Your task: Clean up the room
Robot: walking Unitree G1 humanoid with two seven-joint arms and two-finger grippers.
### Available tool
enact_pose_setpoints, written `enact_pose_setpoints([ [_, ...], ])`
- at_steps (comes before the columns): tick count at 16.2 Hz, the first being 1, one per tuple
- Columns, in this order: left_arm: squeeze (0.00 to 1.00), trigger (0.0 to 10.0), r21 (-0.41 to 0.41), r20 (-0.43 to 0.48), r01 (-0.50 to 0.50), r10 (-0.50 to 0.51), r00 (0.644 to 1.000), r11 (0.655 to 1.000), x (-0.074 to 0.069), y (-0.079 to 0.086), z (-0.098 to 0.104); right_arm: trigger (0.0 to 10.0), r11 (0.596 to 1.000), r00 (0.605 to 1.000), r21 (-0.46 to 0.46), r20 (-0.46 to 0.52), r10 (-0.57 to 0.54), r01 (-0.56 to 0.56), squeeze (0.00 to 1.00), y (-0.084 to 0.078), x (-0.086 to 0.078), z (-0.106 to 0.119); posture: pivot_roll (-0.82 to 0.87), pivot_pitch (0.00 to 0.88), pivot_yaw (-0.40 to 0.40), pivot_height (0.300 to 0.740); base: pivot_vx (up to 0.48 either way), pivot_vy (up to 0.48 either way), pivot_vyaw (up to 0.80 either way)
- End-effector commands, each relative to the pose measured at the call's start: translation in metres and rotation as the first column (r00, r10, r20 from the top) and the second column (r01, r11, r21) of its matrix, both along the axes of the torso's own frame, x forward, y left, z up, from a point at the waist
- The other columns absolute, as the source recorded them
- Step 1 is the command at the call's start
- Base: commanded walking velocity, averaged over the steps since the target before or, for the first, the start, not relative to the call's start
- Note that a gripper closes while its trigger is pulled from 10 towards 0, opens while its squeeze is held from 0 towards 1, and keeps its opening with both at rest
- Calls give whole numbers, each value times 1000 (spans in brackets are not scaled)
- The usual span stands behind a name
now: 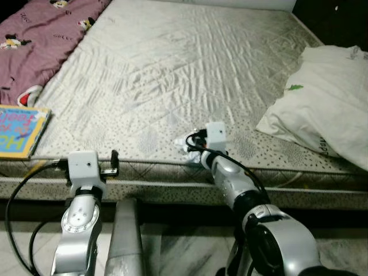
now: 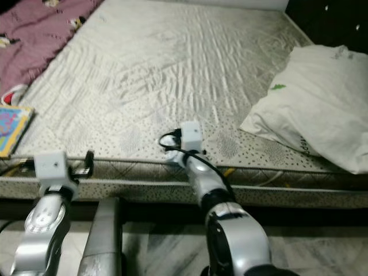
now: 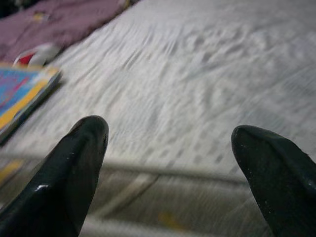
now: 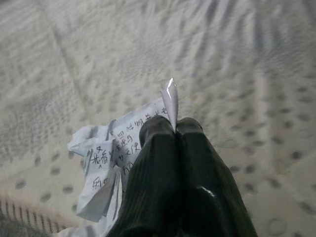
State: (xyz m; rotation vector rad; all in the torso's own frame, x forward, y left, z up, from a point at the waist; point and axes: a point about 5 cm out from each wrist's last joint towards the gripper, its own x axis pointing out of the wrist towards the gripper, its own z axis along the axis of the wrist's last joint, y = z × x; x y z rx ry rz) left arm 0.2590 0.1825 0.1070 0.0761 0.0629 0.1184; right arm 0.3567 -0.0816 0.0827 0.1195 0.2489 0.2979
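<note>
The right gripper (image 4: 175, 129) is pressed together on a crumpled paper (image 4: 106, 163), low and centre in the left eye view at the near edge of the mattress (image 1: 190, 75). The left gripper (image 3: 168, 143) hangs spread at lower left, near a book (image 1: 20, 129); a pillow (image 1: 328, 103) lies at right.

we see a crumpled paper (image 4: 106, 158) with handwriting pinched in the right gripper (image 4: 170, 129), whose black fingers look glossy and ribbed. the mattress (image 1: 190, 75) is quilted cloth with a faint sheen; the pillow (image 1: 322, 106) is matt white cloth.
</note>
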Motion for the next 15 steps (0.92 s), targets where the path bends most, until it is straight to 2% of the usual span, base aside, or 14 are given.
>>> enact_pose_setpoints([
  [1, 0, 10000, -20, -6, 36, -36, 999, 999, 8, -6, -3, 0, 998, 999, 50, 27, -25, 23, 0, -14, -3, 1, 118, 0, -17, 484, 0, 0, 0],
  [3, 0, 10000, -55, 21, 54, -52, 998, 997, 21, -12, 1, 0, 993, 994, 94, 64, -83, 77, 0, -44, -16, -1, 90, 0, -6, 484, 0, 0, 0],
  [4, 0, 10000, -54, 32, 53, -51, 998, 997, 24, -11, 2, 0, 988, 991, 117, 79, -106, 96, 0, -51, -20, 1, 80, 0, -4, 484, 0, 0, 0],
  [5, 0, 10000, -50, 39, 46, -44, 998, 998, 26, -8, 2, 0, 983, 987, 142, 101, -128, 113, 0, -57, -26, 4, 72, 0, -2, 484, 0, 0, 0],
  [7, 0, 10000, -52, 62, 5, -2, 998, 999, 28, 3, 1, 0, 979, 971, 181, 202, -130, 93, 0, -53, -42, 19, 62, 0, 4, 484, 0, 0, 0],
  [8, 0, 10000, -61, 78, -8, 13, 997, 998, 29, 6, 4, 1490, 980, 965, 171, 222, -137, 100, 0, -50, -46, 25, 66, 0, 10, 484, 0, 0, 0],
  [9, 0, 10000, -63, 90, -8, 13, 996, 998, 30, 6, 7, 10000, 980, 958, 165, 243, -151, 112, 0, -49, -46, 29, 68, 0, 10, 484, 0, 0, 0],
  [10, 0, 10000, -64, 95, -7, 13, 995, 998, 30, 6, 7, 10000, 981, 956, 159, 252, -153, 115, 0, -49, -47, 32, 69, 0, 11, 484, 0, 0, 0],
  [11, 0, 10000, -70, 118, -1, 10, 993, 998, 31, 4, 12, 10000, 979, 938, 147, 296, -179, 140, 0, -51, -45, 43, 73, 0, 14, 484, 0, 0, 0],
  [15, 0, 10000, -69, 117, 26, -18, 993, 997, 25, -1, 12, 10000, 972, 916, 178, 343, -208, 154, 0, -50, -46, 62, 78, 0, 21, 503, 0, 0, 0],
])
